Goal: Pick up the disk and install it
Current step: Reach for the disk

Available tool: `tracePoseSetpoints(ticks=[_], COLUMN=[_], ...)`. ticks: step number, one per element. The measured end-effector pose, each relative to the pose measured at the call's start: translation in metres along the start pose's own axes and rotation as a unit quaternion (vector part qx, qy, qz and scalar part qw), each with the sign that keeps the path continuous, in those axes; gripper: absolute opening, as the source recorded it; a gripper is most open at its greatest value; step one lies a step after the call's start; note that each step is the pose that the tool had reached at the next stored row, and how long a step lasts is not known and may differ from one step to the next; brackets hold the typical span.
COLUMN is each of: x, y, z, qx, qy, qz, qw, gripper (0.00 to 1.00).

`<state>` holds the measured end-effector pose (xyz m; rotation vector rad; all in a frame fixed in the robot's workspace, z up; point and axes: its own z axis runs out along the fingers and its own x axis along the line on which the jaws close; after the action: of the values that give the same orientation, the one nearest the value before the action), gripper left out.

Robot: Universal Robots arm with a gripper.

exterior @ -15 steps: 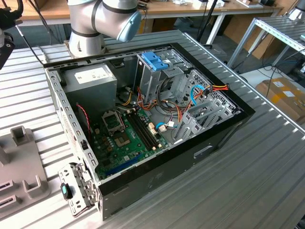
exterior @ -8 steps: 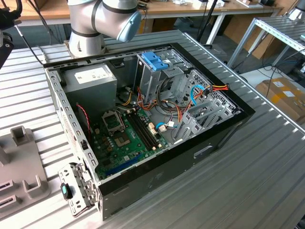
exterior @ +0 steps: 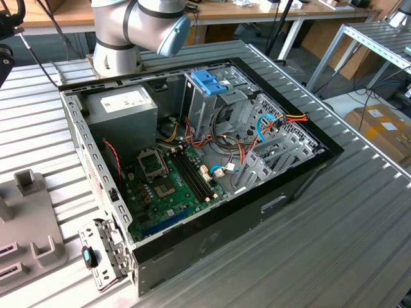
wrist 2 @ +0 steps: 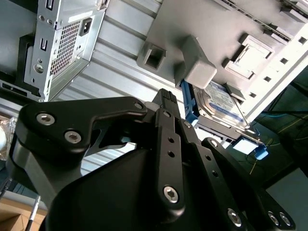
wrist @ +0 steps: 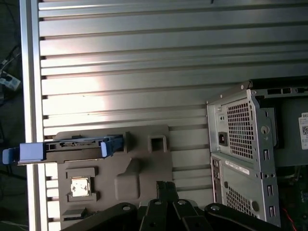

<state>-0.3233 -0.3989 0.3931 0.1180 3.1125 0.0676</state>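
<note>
The disk (wrist: 72,147) stands on edge in a slot of the grey fixture (wrist: 144,166), with blue rails at both ends. In the second wrist view, the disk (wrist 2: 219,101) shows its white label and one blue rail behind a grey block of the fixture (wrist 2: 195,67). My gripper (wrist: 166,190) hangs above the fixture, off to one side of the disk and not touching it. Its black body (wrist 2: 159,159) takes up the foreground of the second wrist view.
The open computer case (exterior: 289,186) lies on the ribbed metal table (exterior: 334,244), with motherboard, cables, a grey power-supply box (exterior: 122,106) and a metal drive cage topped by a blue bracket (exterior: 209,82). The grey fixture (exterior: 29,218) sits on the exterior view's left. The arm's base (exterior: 119,38) stands behind the case.
</note>
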Motion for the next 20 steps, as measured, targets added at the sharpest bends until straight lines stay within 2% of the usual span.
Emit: tracePoseSetpoints(ticks=[2, 3, 8, 9, 12, 15, 20], x=[0.0061, 0.0117, 0.0244, 0.0289, 0.0352, 0.0388, 0.0389], y=[-0.0005, -0.0009, -0.0017, -0.0020, -0.0024, -0.0027, -0.0026], z=[0.0000, -0.0001, -0.0002, -0.0002, -0.0003, -0.0004, -0.0003], qx=[0.0000, 0.0000, 0.0000, 0.0000, 0.0000, 0.0000, 0.0000], qy=[0.0000, 0.0000, 0.0000, 0.0000, 0.0000, 0.0000, 0.0000], qz=[0.000, 0.000, 0.000, 0.000, 0.000, 0.000, 0.000], qw=[1.00000, 1.00000, 1.00000, 1.00000, 1.00000, 1.00000, 1.00000], gripper=[0.11, 0.11, 0.11, 0.11, 0.11, 0.11, 0.11])
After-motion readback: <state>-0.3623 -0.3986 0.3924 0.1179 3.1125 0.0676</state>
